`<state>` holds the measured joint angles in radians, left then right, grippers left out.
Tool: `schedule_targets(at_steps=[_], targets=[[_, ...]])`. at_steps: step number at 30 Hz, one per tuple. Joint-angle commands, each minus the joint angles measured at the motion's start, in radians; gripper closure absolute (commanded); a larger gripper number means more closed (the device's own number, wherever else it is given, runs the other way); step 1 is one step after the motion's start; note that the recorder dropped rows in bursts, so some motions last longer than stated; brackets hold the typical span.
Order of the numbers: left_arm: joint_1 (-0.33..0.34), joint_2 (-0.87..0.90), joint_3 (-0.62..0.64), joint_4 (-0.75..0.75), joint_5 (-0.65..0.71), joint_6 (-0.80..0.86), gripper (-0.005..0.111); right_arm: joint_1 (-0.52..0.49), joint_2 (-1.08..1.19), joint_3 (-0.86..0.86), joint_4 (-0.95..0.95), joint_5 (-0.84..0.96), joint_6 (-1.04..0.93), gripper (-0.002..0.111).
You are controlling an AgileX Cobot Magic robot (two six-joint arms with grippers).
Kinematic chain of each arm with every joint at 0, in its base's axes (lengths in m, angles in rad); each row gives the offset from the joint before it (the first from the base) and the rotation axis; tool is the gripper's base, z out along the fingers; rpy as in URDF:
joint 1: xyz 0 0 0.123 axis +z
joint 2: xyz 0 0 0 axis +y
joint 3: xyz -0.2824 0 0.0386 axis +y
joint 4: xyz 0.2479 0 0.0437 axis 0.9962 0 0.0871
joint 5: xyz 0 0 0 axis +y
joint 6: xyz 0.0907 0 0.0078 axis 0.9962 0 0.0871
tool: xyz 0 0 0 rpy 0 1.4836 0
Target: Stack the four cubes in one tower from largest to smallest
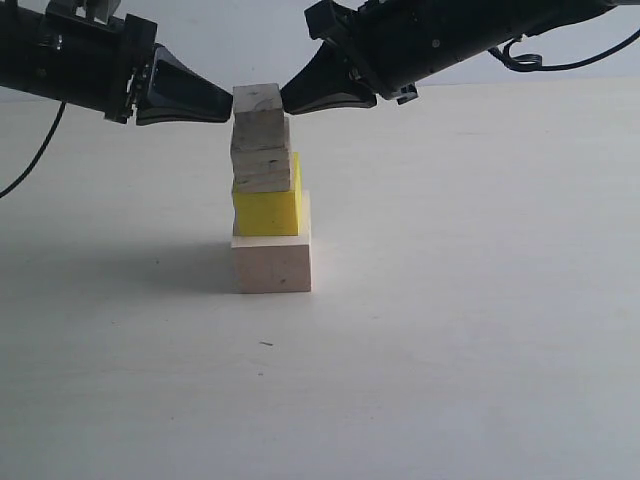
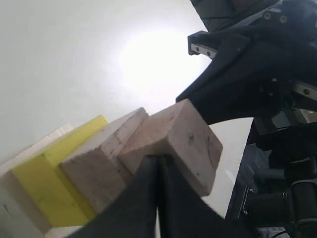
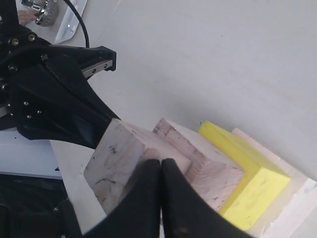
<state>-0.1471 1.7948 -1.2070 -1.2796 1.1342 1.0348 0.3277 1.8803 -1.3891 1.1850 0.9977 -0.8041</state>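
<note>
Surface: white desk (image 1: 450, 350), matte, with a pale wall behind its far edge.
left claw (image 1: 226, 103): fingers pressed together with nothing between them; the tip touches the left face of the smallest cube (image 1: 258, 102).
right claw (image 1: 288, 99): also closed on nothing; the tip touches that cube's right face.
tower (image 1: 262, 175): four cubes stacked, standing on the desk's middle, well in from the far edge.
largest cube (image 1: 272, 265): pale wood, the base, resting on the desk.
yellow cube (image 1: 266, 210): second, on the base.
third cube (image 1: 264, 160): grainy wood with a dark crack, on the yellow one.
smallest cube: on top, between both claw tips.
left cable (image 1: 38, 150): black, hangs behind the left arm, well apart from the tower.
right cable (image 1: 560, 67): black, loops under the right arm.
In the way: in each wrist view the claw's own fingers cover part of the top cube.
</note>
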Motion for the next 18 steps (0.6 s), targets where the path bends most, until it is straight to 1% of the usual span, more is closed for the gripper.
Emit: schedule_targets(at_steps=[1,18], targets=[[-0.005,-0.004,-0.006,0.014,-0.009,-0.005,0.107,-0.001,0.000,-0.004,0.012,0.005,-0.008,0.108],[-0.005,-0.004,-0.006,0.014,-0.026,-0.005,0.107,-0.001,0.000,-0.004,0.010,0.043,0.002,0.108]])
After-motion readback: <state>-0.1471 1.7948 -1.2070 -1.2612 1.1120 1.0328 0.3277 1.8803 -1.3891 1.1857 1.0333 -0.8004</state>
